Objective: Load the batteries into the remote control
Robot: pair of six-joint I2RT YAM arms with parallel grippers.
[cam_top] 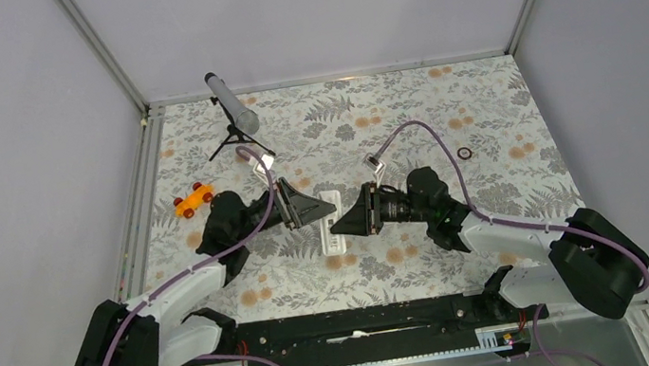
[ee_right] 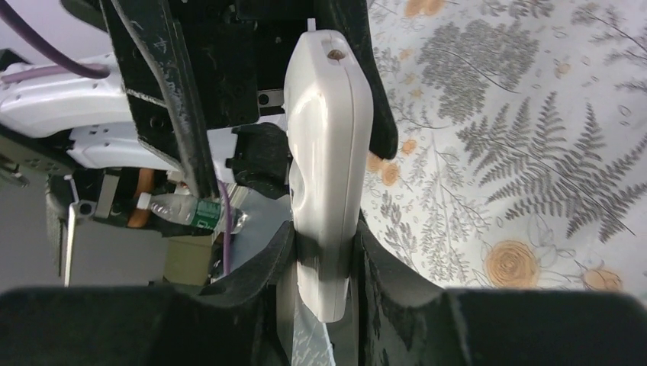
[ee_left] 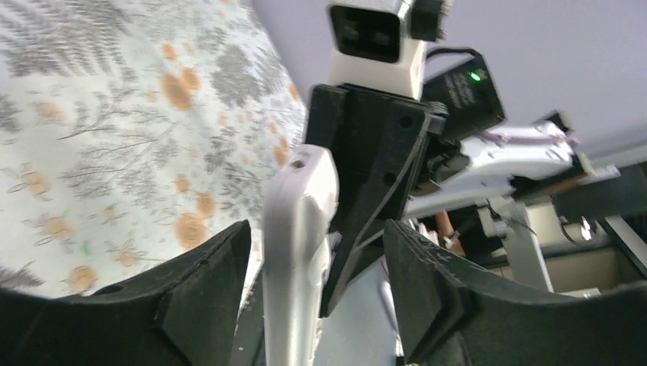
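Logged remote control (cam_top: 331, 225) at centre of top view, between the two arms, long axis running top-to-bottom of frame w/ slight tilt. Read right gripper (ee_right: 324, 263) as clenched on it: in rt wrist view, seen pads (ee_right: 263, 278) pressed to both flanks of its lower-frame end, no gap, rest of body pointing up-frame. Read left gripper (ee_left: 313, 244) as released: in lt wrist view, seen remote standing in the gap w/ daylight either side, touching neither finger (ee_left: 206, 282). Noted approach from frame-left (lt) and frame-right (rt) in top view, both roughly square to the long axis, both right at the remote; only rt holding. Could not find batteries in any view; hidden or out of frame, cannot tell. Judged: regrip/handover stage. Next move prob. needs lt to back off w/o brushing the remote. Risk: grip near one end, so likely to pivot if pushed.
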